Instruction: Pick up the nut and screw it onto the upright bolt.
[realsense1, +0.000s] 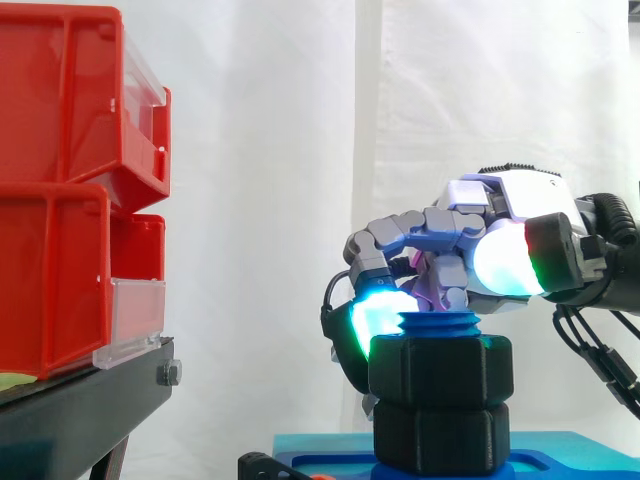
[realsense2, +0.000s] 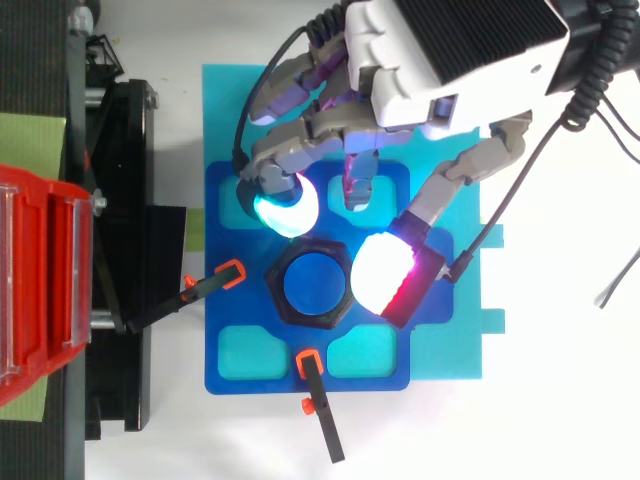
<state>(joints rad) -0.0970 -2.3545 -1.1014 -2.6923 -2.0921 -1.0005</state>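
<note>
A black hex nut (realsense2: 283, 262) sits threaded on the upright blue bolt (realsense2: 313, 285), whose ridged tip (realsense1: 438, 324) pokes out above the nut (realsense1: 440, 368). A second black hex piece (realsense1: 440, 435) lies directly under it. My hand (realsense2: 455, 50) hovers above and behind the bolt with its fingers arched downward. The cyan fingertip (realsense1: 378, 315) rests at the nut's upper left edge. A white thumb pad (realsense1: 508, 260) hangs to the right, higher than the bolt's tip and clear of the nut. Nothing is clamped between them.
The bolt stands in a dark blue fixture (realsense2: 385, 368) on a cyan plate (realsense2: 450, 345), with two orange-tipped black clamps (realsense2: 228, 274) (realsense2: 310, 362) at its left and front. Red bins (realsense1: 70, 190) on a black stand (realsense1: 90, 400) fill the left side.
</note>
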